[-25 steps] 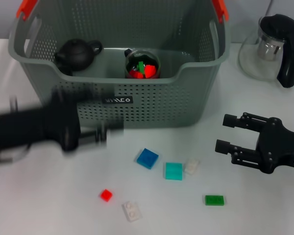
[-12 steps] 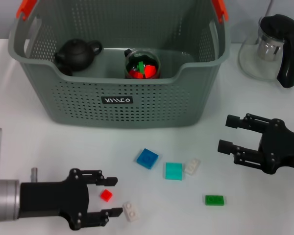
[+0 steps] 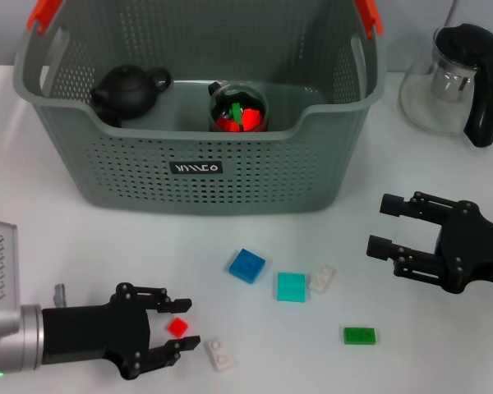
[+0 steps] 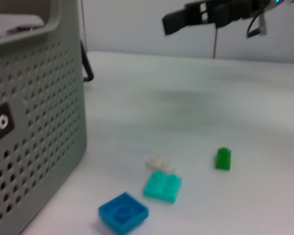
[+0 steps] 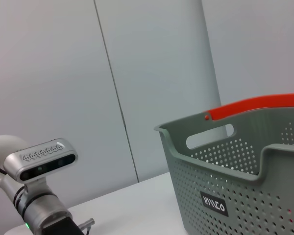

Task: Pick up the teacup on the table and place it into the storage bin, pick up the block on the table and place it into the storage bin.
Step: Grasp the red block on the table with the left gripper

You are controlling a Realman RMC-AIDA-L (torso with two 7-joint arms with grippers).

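Grey-green storage bin (image 3: pixel 312 156): teapot (image 3: pixel 127 89), block-filled teacup (image 3: pixel 238 107) | left claw part open, right wide

a glass pitcher (image 3: pixel 456 82) with a black handle stands on the white table (image 3: pixel 444 345).

You've got matte black two-finger grippers: left gripper (image 3: pixel 174 327) on a silver cylindrical wrist with a vented light-grey camera box and green LED; right gripper (image 3: pixel 384 225) shows linkage bars, small white label.
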